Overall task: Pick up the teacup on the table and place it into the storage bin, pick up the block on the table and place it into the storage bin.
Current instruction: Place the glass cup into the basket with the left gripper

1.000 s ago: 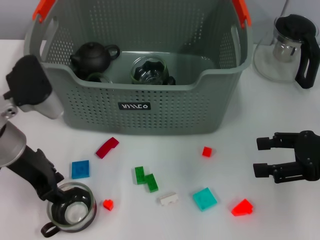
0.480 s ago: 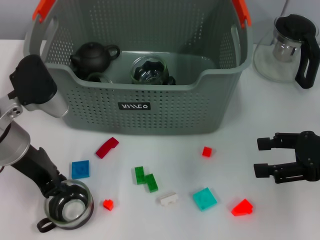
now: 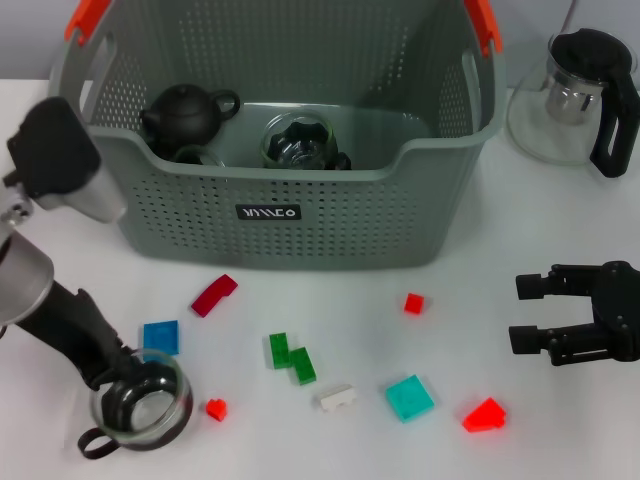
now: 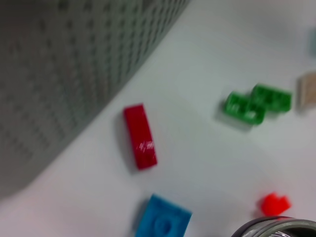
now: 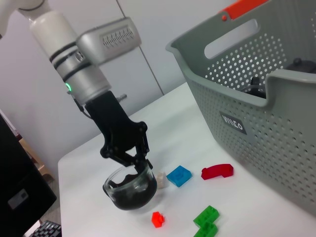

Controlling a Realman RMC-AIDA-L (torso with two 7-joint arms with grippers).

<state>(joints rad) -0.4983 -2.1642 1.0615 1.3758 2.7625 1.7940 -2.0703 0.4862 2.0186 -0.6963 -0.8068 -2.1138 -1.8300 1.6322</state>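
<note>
Teacup [image 3: 141, 408], pinched at its rim by the left pincer [image 3: 118, 372], has shifted nearer the blue block [image 3: 160, 337].

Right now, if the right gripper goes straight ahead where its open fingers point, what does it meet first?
Probably nothing soon: the right gripper points left across bare table. The small red block lies nearest that line, though depth is unclear.

Blocks [image 3: 292, 357] before storage bin [image 3: 300, 215]

A robotics lab: plain white worktop [image 3: 560, 230], bare pale wall panels [image 5: 163, 44], a two-armed robot, toy blocks and teaware as test props.
</note>
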